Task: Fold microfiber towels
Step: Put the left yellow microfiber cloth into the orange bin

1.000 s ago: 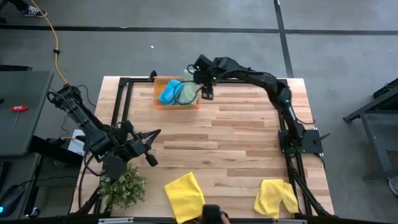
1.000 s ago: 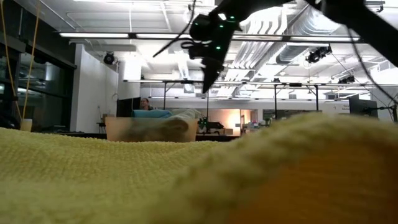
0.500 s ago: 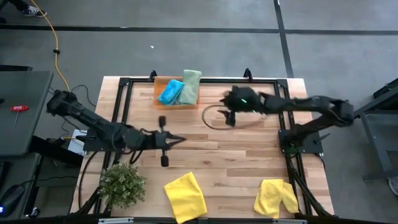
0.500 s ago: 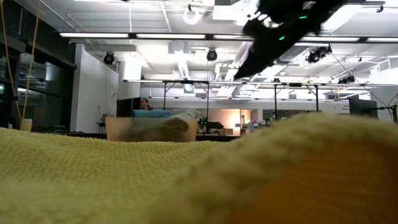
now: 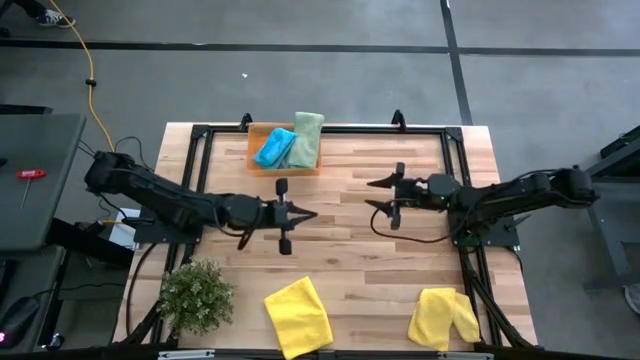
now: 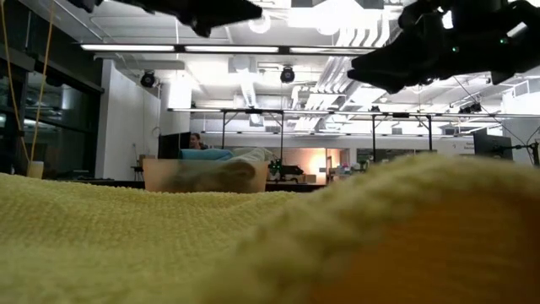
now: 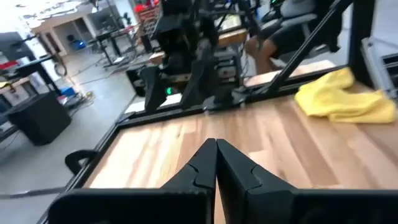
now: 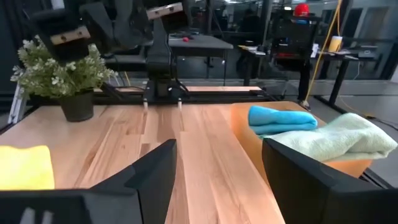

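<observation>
Towels (image 5: 297,316) lie clear of both raised grippers, nearest the pressed-together left gripper (image 5: 300,214), the right gripper (image 5: 374,196) being spread.

From above, light fell evenly and fairly bright on the wooden tabletop (image 5: 350,210), with only faint, soft shadows under the arms. The low view was dominated by a yellow towel (image 6: 126,245) pressed close to the lens and badly out of focus, its right part melting into an orange smear. Behind it, ceiling strip lights (image 6: 211,48) glared white, turning the arms overhead into dark silhouettes. The left wrist view was soft with motion blur, the background smeared. The right wrist view was sharper and moderately lit, though the near fingers (image 8: 155,168) were blurred.
</observation>
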